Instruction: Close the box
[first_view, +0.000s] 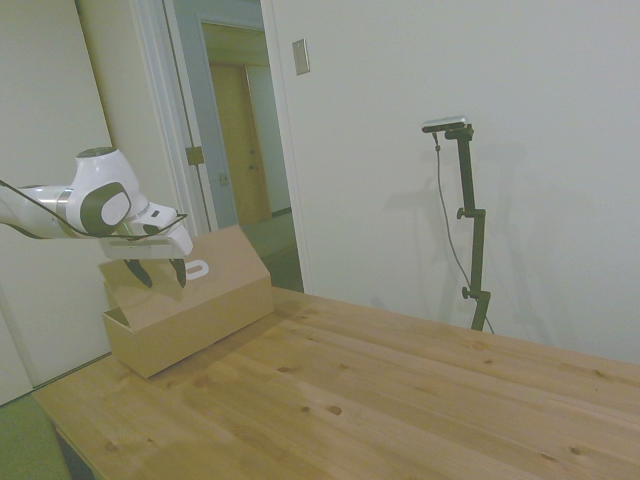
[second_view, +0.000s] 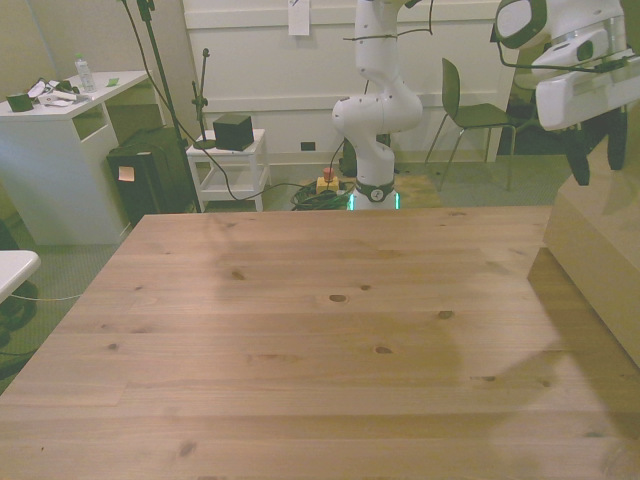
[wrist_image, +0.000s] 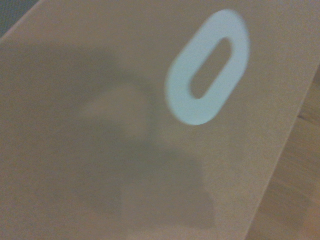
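Currently the box (first_view: 190, 318) is seen at the table's (first_view: 380, 400) corner nearest the arm in the side view, and at the front view's right edge. Its lid (first_view: 215, 270) is raised and tilted, not yet shut. The gripper (first_view: 159, 273) is held against the lid's upper face, beside a white oval tab (wrist_image: 207, 75); its dark fingers (first_view: 136, 272) are spread, gripping nothing.

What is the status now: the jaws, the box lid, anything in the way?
Gripper against the raised lid, jaws apart, holding nothing. Box not closed yet, lid tilted up. Nothing visible blocking the lid.
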